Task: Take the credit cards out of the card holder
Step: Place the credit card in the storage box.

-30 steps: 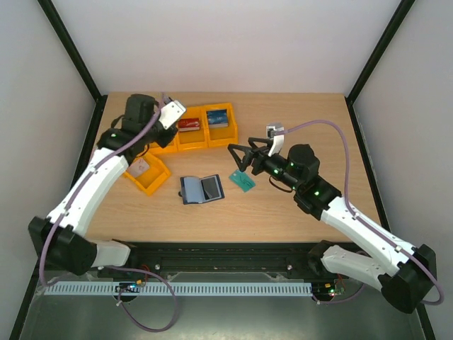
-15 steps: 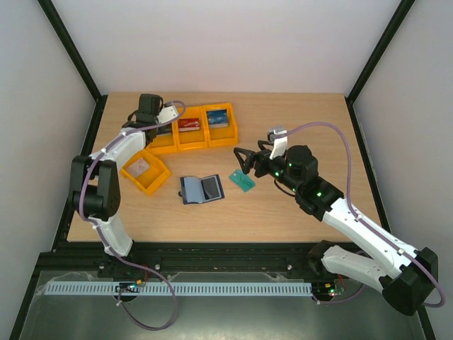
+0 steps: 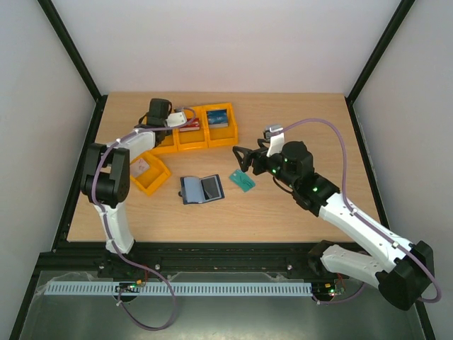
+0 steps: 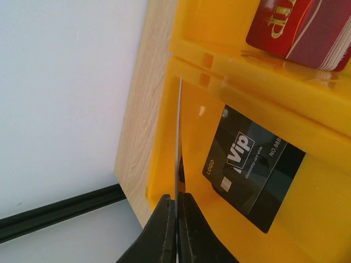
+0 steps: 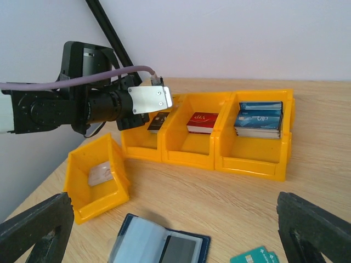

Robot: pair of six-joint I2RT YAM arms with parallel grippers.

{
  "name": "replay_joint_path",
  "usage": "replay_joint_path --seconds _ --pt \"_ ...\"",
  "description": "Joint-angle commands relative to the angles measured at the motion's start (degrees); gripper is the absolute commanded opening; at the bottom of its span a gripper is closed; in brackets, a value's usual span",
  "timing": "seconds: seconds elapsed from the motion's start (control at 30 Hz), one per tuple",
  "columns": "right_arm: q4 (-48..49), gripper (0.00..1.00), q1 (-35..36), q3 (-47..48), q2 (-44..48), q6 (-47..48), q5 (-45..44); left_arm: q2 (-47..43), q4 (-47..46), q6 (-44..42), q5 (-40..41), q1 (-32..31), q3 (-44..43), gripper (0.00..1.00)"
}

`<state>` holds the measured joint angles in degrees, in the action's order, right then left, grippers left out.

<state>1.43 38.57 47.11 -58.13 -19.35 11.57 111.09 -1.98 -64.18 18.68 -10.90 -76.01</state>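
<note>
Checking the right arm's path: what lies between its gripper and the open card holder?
Only the teal card, lying flat on the table just right of the card holder and near the right gripper; the top external view shows it.

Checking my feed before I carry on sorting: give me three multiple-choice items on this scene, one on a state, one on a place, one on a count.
1. The dark navy wallet-like card holder is: A. clasped shut B. lying open on the wooden table C. standing on edge
2. The black VIP plastic card lies: A. in an orange plastic bin B. inside the card holder C. on the table
3. Orange bins in view: A. two B. three C. four
Key: 1 B, its clear sleeves face up. 2 A, the left wrist view shows it on the bin floor. 3 C, a joined row of three plus one loose bin.
</note>
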Motion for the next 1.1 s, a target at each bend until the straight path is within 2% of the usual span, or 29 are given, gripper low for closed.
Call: replay_joint_path --seconds 0.0,0.33,0.57,0.67,0.77,0.97,1.07 --pt "-0.73 0.99 -0.33 1.34 -0.90 1.32 -0.41 2.98 -6.36 -3.69 2.89 0.00 0.58 0.02" --pt "-0.82 0.99 -0.47 0.80 -0.78 1.68 -0.15 8.99 -10.24 -6.33 8.33 -0.09 -1.19 0.02" --pt "-0.55 0.99 -0.53 0.45 -0.71 1.78 0.55 10.75 -12.66 -6.37 8.75 0.00 -1.66 0.04" --pt "-0.55 0.99 -0.51 0.14 -0.29 1.78 0.43 11.47 -11.09 -5.90 8.90 0.00 -2.55 0.25" --pt "-0.79 0.99 -0.51 0.11 0.13 1.69 0.27 11.70 -8.14 -5.15 8.95 0.04 -3.59 0.42" --pt "-0.55 0.99 -0.51 -0.29 0.91 1.52 0.36 8.60 4.51 2.26 1.50 0.09 -7.98 0.64" --pt "-0.41 0.99 -0.51 -0.35 0.82 1.26 0.77 6.84 7.23 4.12 -1.46 0.10 -8.89 0.76"
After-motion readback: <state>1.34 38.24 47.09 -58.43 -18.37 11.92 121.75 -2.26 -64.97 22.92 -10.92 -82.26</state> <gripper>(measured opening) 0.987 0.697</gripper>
